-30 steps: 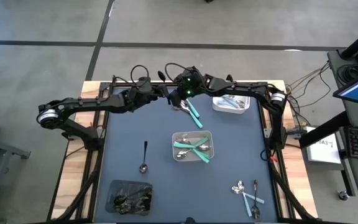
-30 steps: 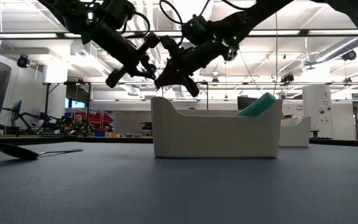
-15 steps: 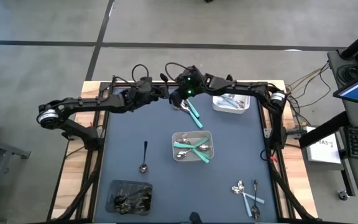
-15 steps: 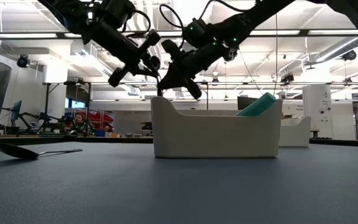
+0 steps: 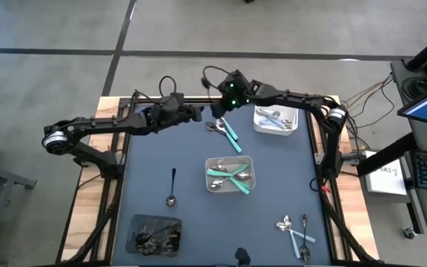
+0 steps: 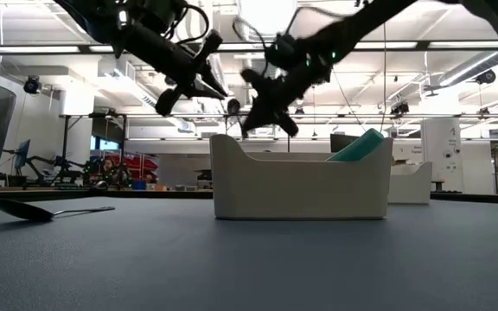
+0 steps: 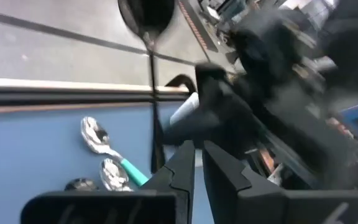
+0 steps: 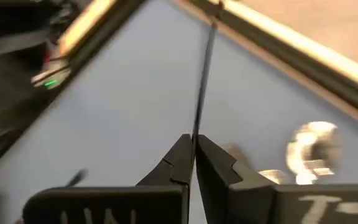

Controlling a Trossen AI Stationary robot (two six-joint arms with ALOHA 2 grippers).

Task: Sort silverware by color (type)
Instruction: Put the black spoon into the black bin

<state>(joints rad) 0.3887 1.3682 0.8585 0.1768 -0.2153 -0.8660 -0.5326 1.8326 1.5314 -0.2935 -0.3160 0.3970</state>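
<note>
My left gripper (image 5: 201,111) hovers over the table's far edge, shut on nothing. My right gripper (image 5: 221,111) hangs just to its right, shut on a black spoon (image 8: 202,74) whose bowl points away from the fingers. Two teal-handled spoons (image 5: 227,130) lie flat on the table under the grippers. One black spoon (image 5: 172,187) lies flat left of centre. A mixed pile (image 5: 295,230) lies at the near right. My right gripper has the black spoon by its handle. The spoon stands out beyond the fingers, lifted clear of the table. My right gripper pinches the thin black handle at its near end (image 8: 195,132) between its two fingertips. The handle runs straight out from the fingers, lifted clear of the table.
A white tray (image 5: 290,127) with pale-blue pieces stands at the far right. A grey tray (image 5: 209,165) with teal-handled pieces is in the middle, and a dark tray (image 5: 133,222) with black pieces is at the near left. Bare mat lies between them.
The two grippers were close together over the far edge and have drawn apart. The right gripper has swung toward the table's right and sunk a little. The left gripper has edged right and up.
</note>
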